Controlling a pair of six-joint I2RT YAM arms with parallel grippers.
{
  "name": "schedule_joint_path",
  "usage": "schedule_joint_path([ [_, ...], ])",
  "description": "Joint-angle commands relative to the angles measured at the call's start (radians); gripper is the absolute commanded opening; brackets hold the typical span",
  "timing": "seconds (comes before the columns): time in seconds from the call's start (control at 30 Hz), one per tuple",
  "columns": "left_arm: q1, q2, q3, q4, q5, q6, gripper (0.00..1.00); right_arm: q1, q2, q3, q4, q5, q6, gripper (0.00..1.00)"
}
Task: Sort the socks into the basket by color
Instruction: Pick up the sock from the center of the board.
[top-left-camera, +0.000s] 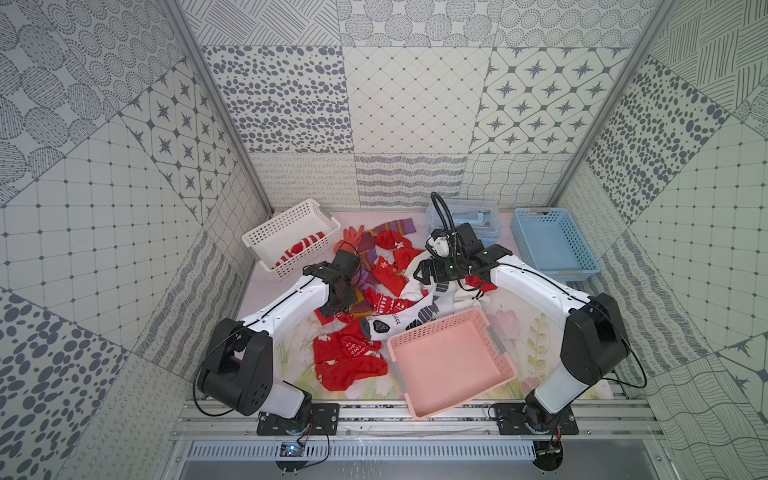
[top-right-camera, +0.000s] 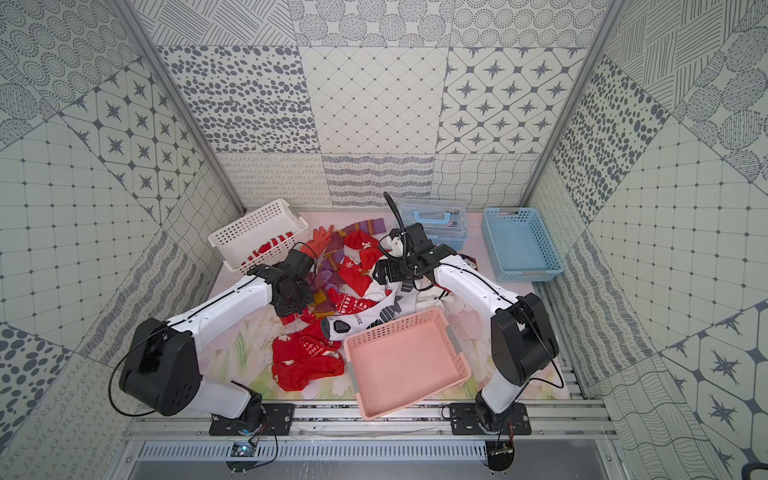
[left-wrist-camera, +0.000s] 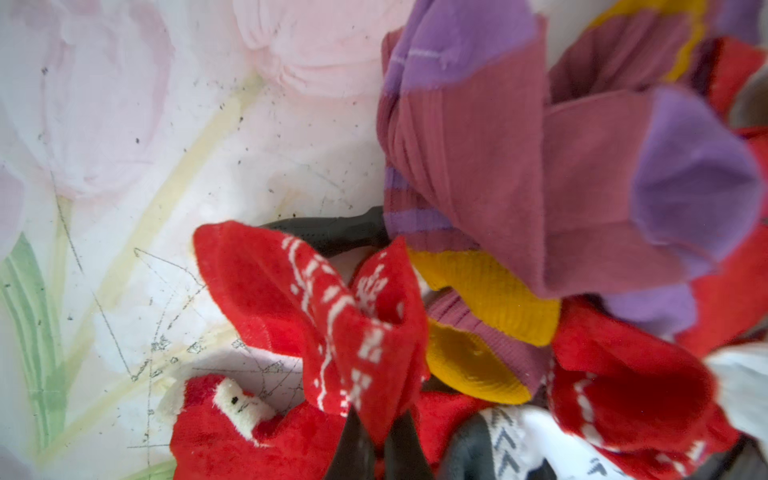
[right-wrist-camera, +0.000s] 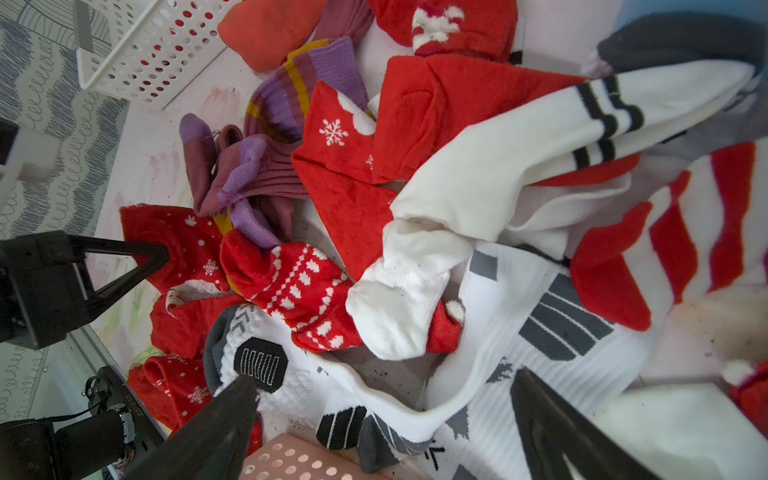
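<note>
A heap of socks lies mid-table: red ones, white ones with black-grey marks and purple ones with yellow stripes. My left gripper reaches down at the heap's left edge and is shut on a fold of a red sock with white pattern; the right wrist view shows the same pinch. My right gripper hangs open over the white socks, nothing between its fingers. The white basket holds a red-and-white striped sock.
A pink basket lies at the front, touching the heap. A blue basket stands at the back right, beside a clear box with a blue handle. An orange-red glove lies by the white basket.
</note>
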Motion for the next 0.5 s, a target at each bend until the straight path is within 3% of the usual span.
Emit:
schedule_joint_path([
  [0.0, -0.003, -0.053, 0.068, -0.082, -0.016, 0.072, 0.0, 0.006, 0.006, 0.01, 0.016, -0.013, -0.016, 0.98],
  [0.47, 0.031, -0.089, 0.292, -0.104, 0.03, 0.19, 0.0, 0.006, -0.009, 0.0, 0.022, -0.016, -0.005, 0.98],
])
